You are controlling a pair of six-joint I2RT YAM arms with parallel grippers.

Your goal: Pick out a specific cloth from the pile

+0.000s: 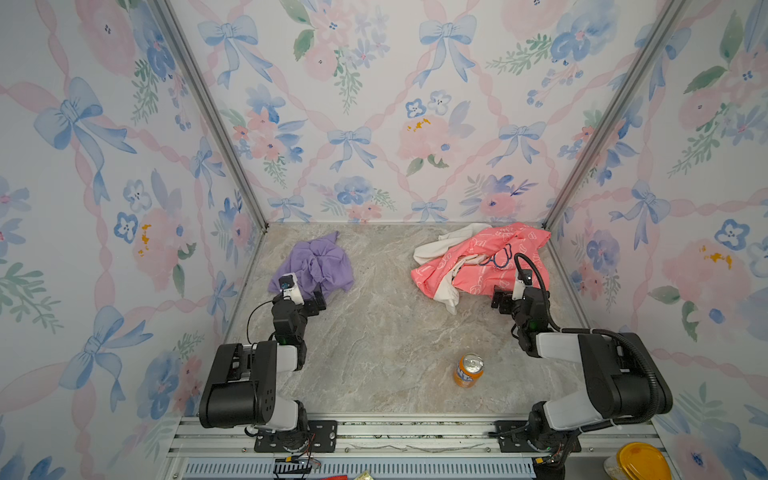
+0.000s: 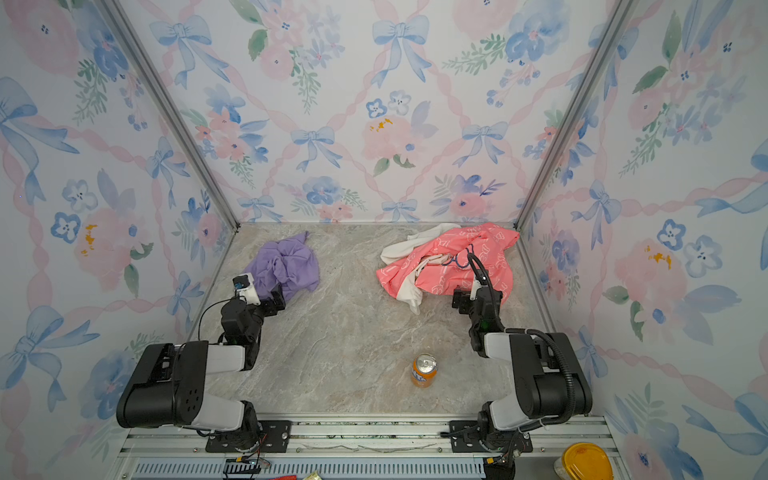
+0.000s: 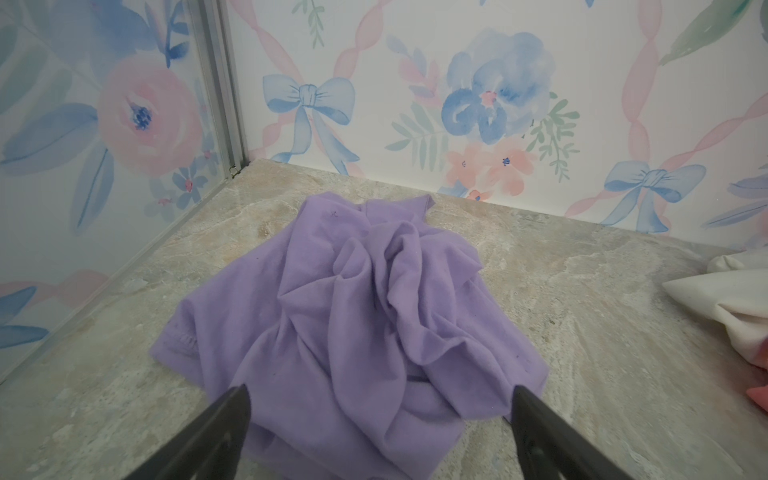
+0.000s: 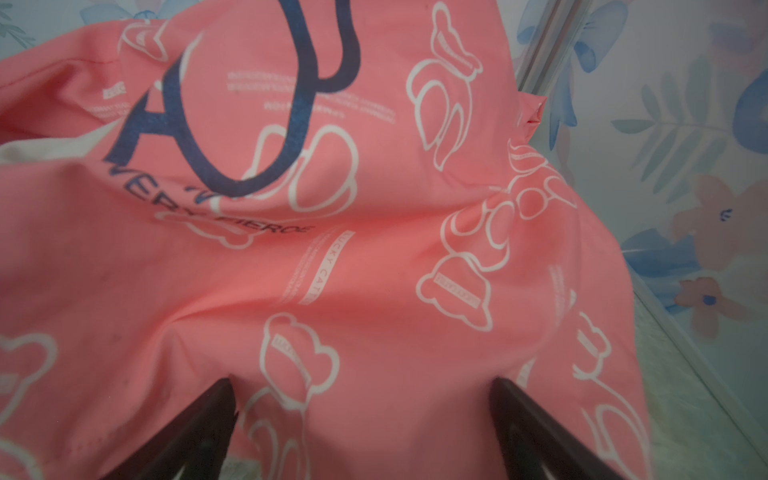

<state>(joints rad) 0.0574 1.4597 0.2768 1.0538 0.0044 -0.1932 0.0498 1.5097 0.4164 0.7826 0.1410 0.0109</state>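
Looking between the jaws first, we find the left gripper (image 3: 380, 392) spread wide and empty, its two fingers straddling the near hem of the lavender cloth (image 3: 353, 316) without pinching it. The right gripper (image 4: 362, 381) is just as wide and holds nothing; its fingers bracket a fold of the coral-pink garment (image 4: 374, 249) with the white print.

In both top views the lavender cloth (image 1: 316, 264) lies crumpled on its own at the far left of the marble-patterned table (image 1: 374, 332), near the side wall. It is well apart from the pile (image 1: 478, 262) at the far right, where the coral-pink garment lies tangled with a cream-white cloth (image 1: 442, 243).

We judge the main risk to sit on the right. If that gripper closes where it is, it takes the wrong garment and drags the pile about. On the left, closing now would likely catch only a thin edge or scrape the table, so the soft fabric could slip free on the lift. A wide sweep of either arm toward the front could also knock over the orange soda can (image 1: 468, 370) standing near the front edge.
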